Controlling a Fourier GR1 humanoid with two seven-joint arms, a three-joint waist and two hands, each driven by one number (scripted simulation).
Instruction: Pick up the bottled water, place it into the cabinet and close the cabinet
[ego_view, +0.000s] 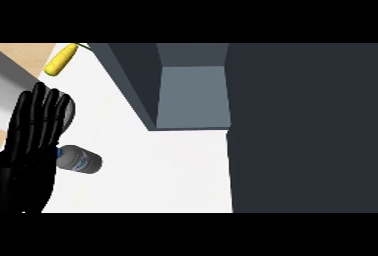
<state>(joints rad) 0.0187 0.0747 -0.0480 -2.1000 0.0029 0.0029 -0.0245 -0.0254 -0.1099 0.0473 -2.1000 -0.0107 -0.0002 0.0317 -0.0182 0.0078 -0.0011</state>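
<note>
Black left hand (33, 145) sits at the left edge with fingers straight and wide, holding nothing, bottled water (78, 159) standing upright just right of it on the counter (170, 170), so we risk knocking it away from the open cabinet (192, 95) far right.

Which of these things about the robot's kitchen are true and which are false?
1. The cabinet is open. True.
2. The bottle is inside the cabinet. False: it stands on the white counter, outside it.
3. A yellow corn cob lies at the counter's far left corner. True.
4. The left robot hand is curled round the bottle. False: its fingers are straight, and the bottle stands beside it.
5. The right robot hand is holding the cabinet door. False: no right hand shows in this view.
</note>
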